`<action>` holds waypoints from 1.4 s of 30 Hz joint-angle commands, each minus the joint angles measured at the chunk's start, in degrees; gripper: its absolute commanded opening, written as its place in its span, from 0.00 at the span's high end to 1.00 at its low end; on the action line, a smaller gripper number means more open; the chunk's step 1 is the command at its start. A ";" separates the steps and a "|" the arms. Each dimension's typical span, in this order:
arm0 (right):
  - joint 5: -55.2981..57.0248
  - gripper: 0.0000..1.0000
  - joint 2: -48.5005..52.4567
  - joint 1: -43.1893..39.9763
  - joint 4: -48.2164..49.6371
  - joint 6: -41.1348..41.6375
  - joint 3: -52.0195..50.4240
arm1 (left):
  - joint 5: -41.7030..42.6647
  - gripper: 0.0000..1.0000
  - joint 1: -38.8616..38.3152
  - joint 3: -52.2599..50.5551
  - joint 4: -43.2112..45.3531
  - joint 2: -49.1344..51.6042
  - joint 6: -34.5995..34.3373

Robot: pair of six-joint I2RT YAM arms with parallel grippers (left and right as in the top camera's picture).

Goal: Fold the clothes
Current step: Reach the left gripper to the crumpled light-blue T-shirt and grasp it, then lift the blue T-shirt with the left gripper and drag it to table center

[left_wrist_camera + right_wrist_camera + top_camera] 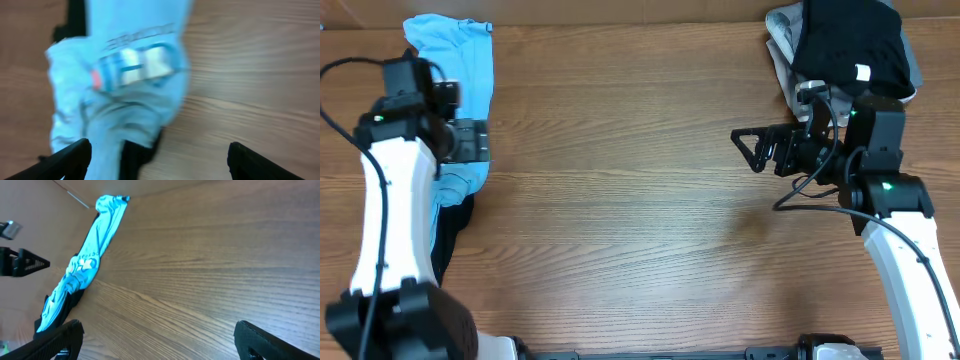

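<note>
The clothes on the left are a light blue T-shirt (455, 60), bunched into a long strip at the table's far left, and a black garment (450, 235) under its near end. My left gripper (470, 140) hovers over the strip's middle. In the left wrist view the left gripper (160, 160) is open. The shirt's logo print (135, 65) lies ahead of the jaws, and black cloth (137, 157) shows between them. My right gripper (750, 150) is open over bare wood, right of centre. From the right wrist, the right gripper (160, 340) faces the blue shirt (95, 255) far off.
A heap of black and grey clothes (850, 50) sits at the back right corner, just behind the right arm. Bare wooden tabletop (620, 200) spans the middle. The table's far edge (620, 12) runs along the top.
</note>
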 commanded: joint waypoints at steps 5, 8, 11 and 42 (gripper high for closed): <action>-1.33 0.00 0.63 -0.09 0.52 -0.63 1.20 | -4.39 0.16 7.02 1.18 0.57 10.86 0.52; -1.33 0.00 0.63 -0.09 0.50 -0.63 1.20 | -4.50 0.20 7.80 1.18 0.20 14.38 0.92; -1.33 0.00 0.63 -0.09 0.48 -0.63 1.20 | -4.68 0.20 8.17 1.18 0.44 17.11 1.14; -0.28 0.01 0.63 -0.09 0.33 -0.63 1.20 | 18.80 0.96 5.49 34.86 -22.69 22.45 -4.50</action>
